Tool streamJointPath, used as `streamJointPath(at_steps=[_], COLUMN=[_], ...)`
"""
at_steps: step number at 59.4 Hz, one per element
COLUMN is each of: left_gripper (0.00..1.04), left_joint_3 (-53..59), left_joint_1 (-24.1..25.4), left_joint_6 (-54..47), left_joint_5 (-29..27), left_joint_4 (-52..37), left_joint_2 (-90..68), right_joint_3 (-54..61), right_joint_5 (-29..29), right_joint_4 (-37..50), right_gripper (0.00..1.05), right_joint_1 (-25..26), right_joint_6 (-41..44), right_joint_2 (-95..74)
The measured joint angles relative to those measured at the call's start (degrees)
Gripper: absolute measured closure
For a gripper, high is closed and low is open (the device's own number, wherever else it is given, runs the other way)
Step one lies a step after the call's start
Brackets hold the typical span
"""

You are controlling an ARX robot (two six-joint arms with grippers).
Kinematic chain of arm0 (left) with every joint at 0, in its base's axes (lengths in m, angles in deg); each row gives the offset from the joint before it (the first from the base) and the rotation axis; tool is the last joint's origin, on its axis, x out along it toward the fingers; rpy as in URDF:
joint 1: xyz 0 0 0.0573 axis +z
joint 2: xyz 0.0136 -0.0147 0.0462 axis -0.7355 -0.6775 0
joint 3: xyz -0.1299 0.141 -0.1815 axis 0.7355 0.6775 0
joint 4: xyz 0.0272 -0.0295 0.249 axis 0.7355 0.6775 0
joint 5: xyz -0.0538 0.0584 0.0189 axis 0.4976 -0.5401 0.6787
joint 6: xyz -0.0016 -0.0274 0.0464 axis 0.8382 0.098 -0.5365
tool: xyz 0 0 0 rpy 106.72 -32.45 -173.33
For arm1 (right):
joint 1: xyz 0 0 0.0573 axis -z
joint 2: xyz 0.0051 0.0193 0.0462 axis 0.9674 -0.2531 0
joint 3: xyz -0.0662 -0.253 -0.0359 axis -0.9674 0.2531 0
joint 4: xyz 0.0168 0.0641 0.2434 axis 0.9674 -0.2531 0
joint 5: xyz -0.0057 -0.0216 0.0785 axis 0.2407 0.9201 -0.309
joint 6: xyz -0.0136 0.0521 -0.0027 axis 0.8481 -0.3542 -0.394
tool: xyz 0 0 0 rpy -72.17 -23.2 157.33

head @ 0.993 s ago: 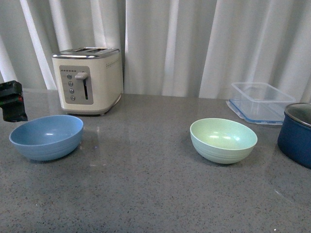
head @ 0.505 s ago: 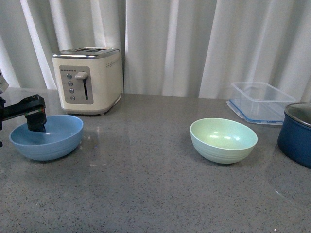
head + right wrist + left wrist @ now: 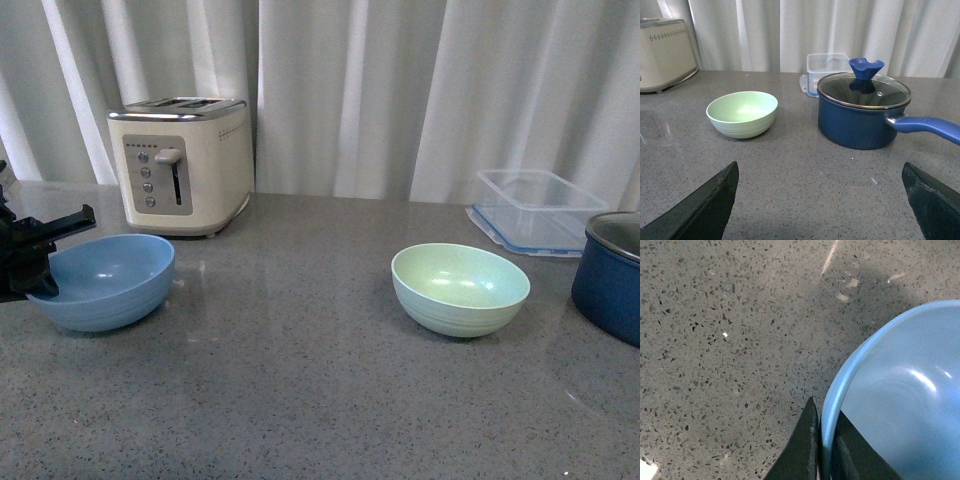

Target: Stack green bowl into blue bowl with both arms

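Left side of the desk (image 3: 300,390): the blue bowl (image 3: 105,283) stands in front of the toaster (image 3: 182,165), near it but not touching. The left tool (image 3: 38,262) is at the bowl's outer rim, on the side facing away from the green bowl. In the left wrist view, one finger (image 3: 805,447) lies against the outside of the bowl wall and the other sits just inside it. The rim runs between the two, and the tool is pinching that rim. From the front I cannot tell whether the bowl's base is flat on the desk.

Middle to right: the green bowl (image 3: 460,288) sits upright on the desk, empty, and nothing touches it. It is well apart from the blue bowl, with bare grey speckled desk between them. A clear plastic box (image 3: 538,208) stands behind it to the right, near the white curtain (image 3: 400,90). A dark blue pot (image 3: 860,117) stands beside the green bowl on its right. The pot carries a glass lid (image 3: 864,90), and its handle points away from the bowl.

The right tool (image 3: 820,167) does not appear in the front view. In its own wrist view the two fingers are spread wide and hold nothing. They are above the desk, on the near side of the green bowl and the pot and clear of both.
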Motion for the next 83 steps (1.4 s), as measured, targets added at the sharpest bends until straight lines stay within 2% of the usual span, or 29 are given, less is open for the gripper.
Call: streamJointPath(at_steps=[11,19,48,75,77,83], left_gripper=[1.01,1.01,1.01,1.01,0.99,0.82], left_joint_3=[0.0,-0.7,-6.6,-10.4,-10.4,-10.5], left_joint_1=[-0.6,-2.9,-19.5,-22.2,-22.3,-22.6], left_joint_6=[1.2,2.4,5.0,5.7,5.9,5.9], left_joint_5=[2.4,3.0,-0.6,-3.9,-3.8,-3.8], left_joint_4=[1.7,2.6,4.1,4.6,4.7,4.7], left_joint_2=[1.6,4.0,0.2,-6.6,-6.9,-7.1], right_joint_3=[0.0,0.0,0.0,0.0,0.0,0.0], right_joint_5=[0.0,0.0,0.0,0.0,0.0,0.0], right_joint_4=[0.0,0.0,0.0,0.0,0.0,0.0], right_gripper=[0.10,0.10,0.10,0.10,0.10,0.10], right_joint_1=[0.0,0.0,0.0,0.0,0.0,0.0], right_joint_6=[0.0,0.0,0.0,0.0,0.0,0.0], right_joint_2=[0.0,0.0,0.0,0.0,0.0,0.0])
